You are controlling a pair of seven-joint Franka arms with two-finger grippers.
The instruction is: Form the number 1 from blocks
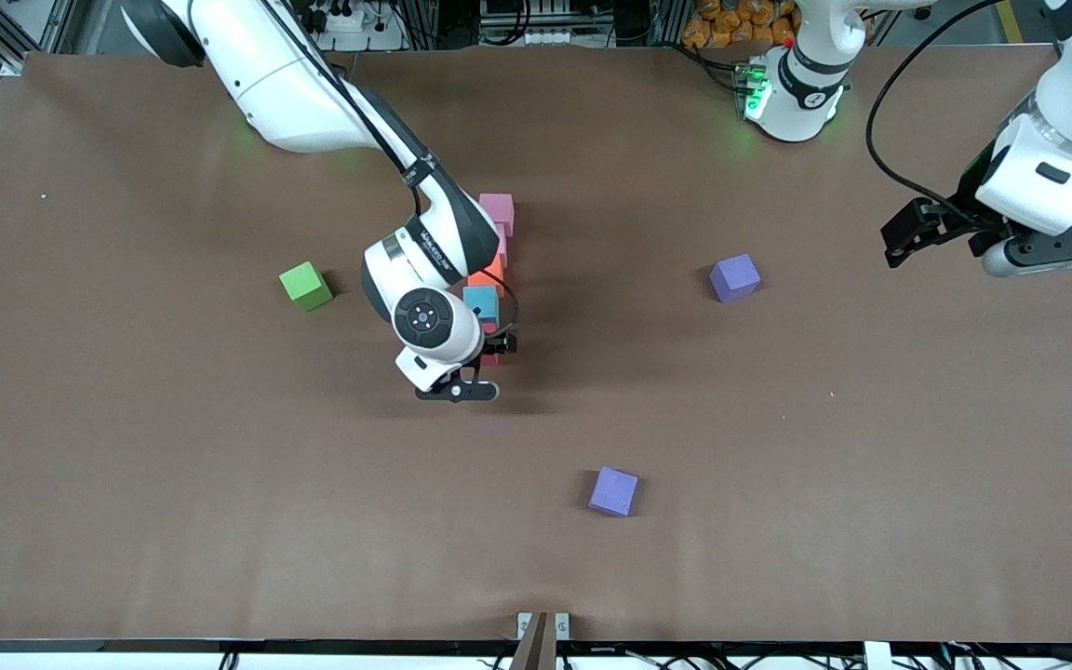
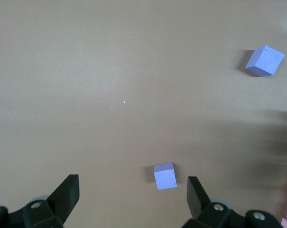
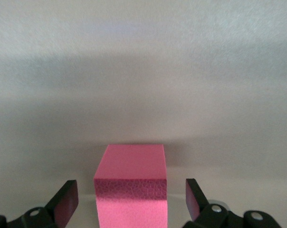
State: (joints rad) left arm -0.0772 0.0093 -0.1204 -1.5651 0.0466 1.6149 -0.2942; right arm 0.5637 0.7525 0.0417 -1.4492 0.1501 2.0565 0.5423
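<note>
Now, right arm: we see it reach from its base out over the middle of the worktop (image 1: 127,465), wrist bent down, hiding part of the block column.
Right gripper (image 1: 480,368): low at the column's end nearest the front camera; in the right wrist view its fingers (image 3: 62,202) stand spread on either side of a red block (image 3: 130,183) without touching it, so nothing is gripped.
Blocks: a pink block (image 1: 497,210) lies farthest from the front camera, then a second pink one, mostly hidden, an orange block (image 1: 489,276), a light blue block (image 1: 481,301) and the red one, in one line.
Left arm: waits, folded over its own end of the worktop.
Left gripper (image 1: 908,237): up in the air, fingers (image 2: 67,192) wide apart, holding nothing.
Green cube (image 1: 305,286): beside the column, toward the right arm's end.
Purple cubes: one (image 1: 734,277) toward the left arm's end, another (image 1: 614,490) nearer the front camera.
</note>
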